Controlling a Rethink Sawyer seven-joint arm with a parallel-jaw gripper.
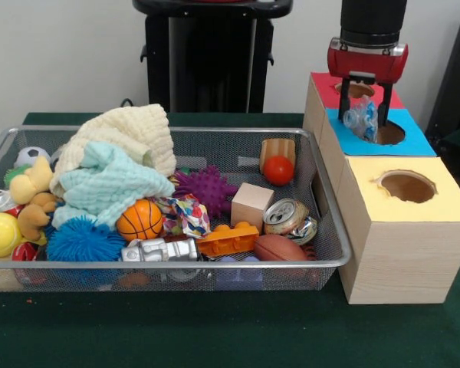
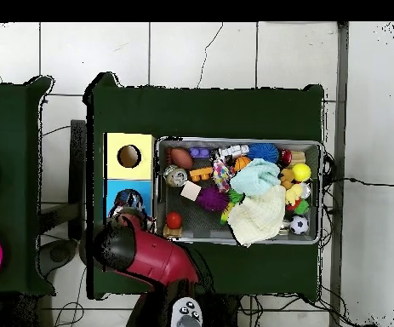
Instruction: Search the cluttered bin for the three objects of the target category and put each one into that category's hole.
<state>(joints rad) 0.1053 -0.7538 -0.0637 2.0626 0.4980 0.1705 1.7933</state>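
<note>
My gripper [image 1: 364,123] hangs over the blue-topped section of the wooden box [image 1: 391,253], just above its hole [image 1: 390,135]. It is shut on a crumpled clear plastic piece [image 1: 359,115] that hangs between the fingers. In the overhead view the gripper [image 2: 128,203] shows over the blue section, with the arm covering the red one. The box also has a red top with a hole [image 1: 358,90] and a yellow top with a hole [image 1: 407,186]. One crushed can lies at the right end of the mesh bin [image 1: 169,263].
The bin holds a football [image 1: 279,247], an orange block [image 1: 228,239], a wooden cube [image 1: 252,202], a red ball [image 1: 278,170], a purple spiky ball [image 1: 205,187], a basketball [image 1: 140,220], towels [image 1: 123,157], a plush toy [image 1: 32,192] and more.
</note>
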